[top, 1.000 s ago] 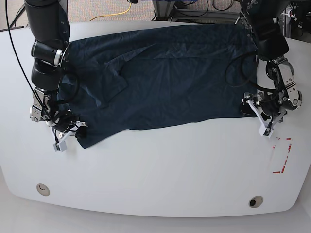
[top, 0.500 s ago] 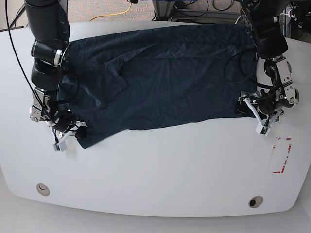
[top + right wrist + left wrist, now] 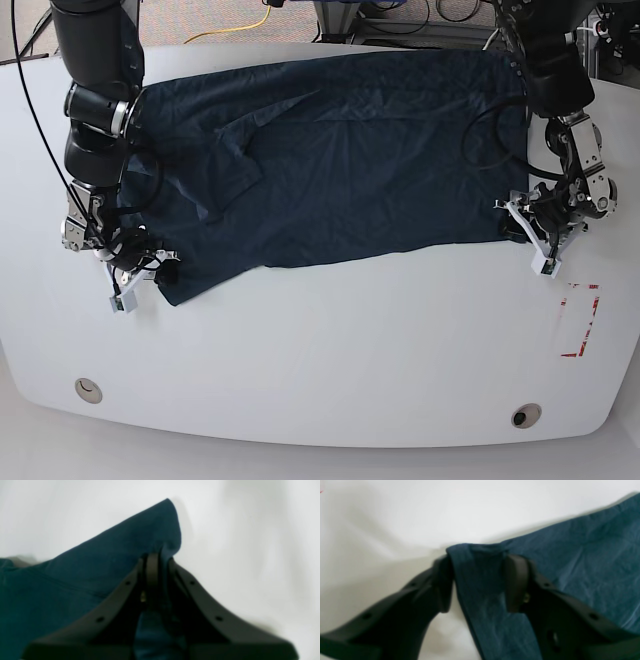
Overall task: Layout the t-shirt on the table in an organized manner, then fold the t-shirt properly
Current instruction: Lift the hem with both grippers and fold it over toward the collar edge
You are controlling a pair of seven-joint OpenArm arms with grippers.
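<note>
The dark navy-teal t-shirt [image 3: 340,150] lies spread on the white table [image 3: 350,350], wrinkled, with one sleeve folded over near its left part. My left gripper [image 3: 533,238] is at the shirt's near right corner. In the left wrist view that gripper [image 3: 480,560] stands half-narrowed and open, its fingers [image 3: 516,580] astride the corner of the t-shirt [image 3: 570,562]. My right gripper [image 3: 145,270] sits at the near left corner. The right wrist view shows this gripper [image 3: 157,555] shut on a raised fold of the t-shirt [image 3: 112,555].
A red dashed rectangle mark [image 3: 582,320] lies just beyond the left gripper, near the right edge. Two round grommet holes [image 3: 88,389] [image 3: 524,415] sit near the front edge. Cables and floor show behind the table's far edge.
The left gripper's jaws have narrowed around the shirt's near right corner and shifted slightly. The right gripper and the shirt have stayed put.
</note>
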